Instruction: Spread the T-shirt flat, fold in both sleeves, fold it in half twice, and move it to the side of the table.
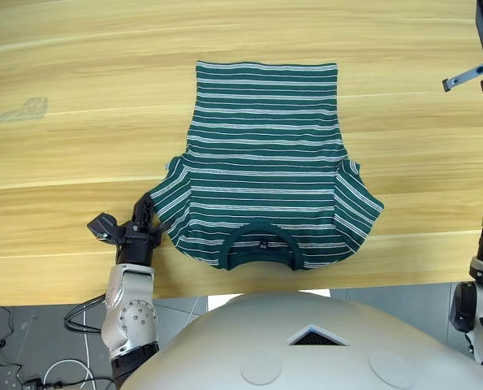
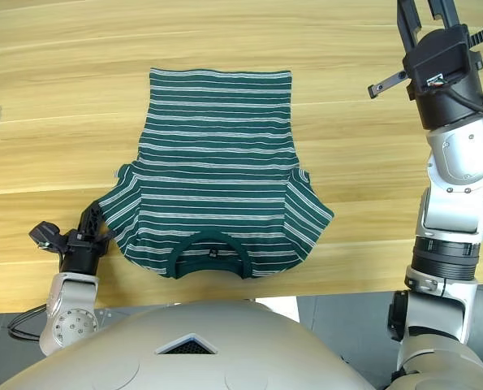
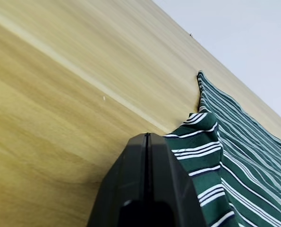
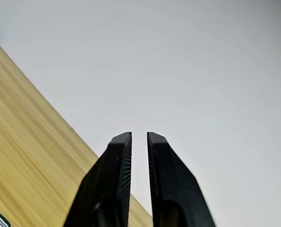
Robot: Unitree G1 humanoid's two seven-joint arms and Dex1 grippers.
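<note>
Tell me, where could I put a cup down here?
Bare table lies left of the T-shirt, beyond its far hem, and right of it toward the right gripper. The near edge is crowded: the collar nearly reaches it, and the left gripper sits at the sleeve.

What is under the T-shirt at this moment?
The wooden table, which shows on all sides of the T-shirt. The patch directly beneath is covered by the fabric, so anything flat lying there cannot be seen.

A pale wooden plank table spans the room; grey tiled floor and black cables show at 7 o'clock, a white wall beyond.
</note>
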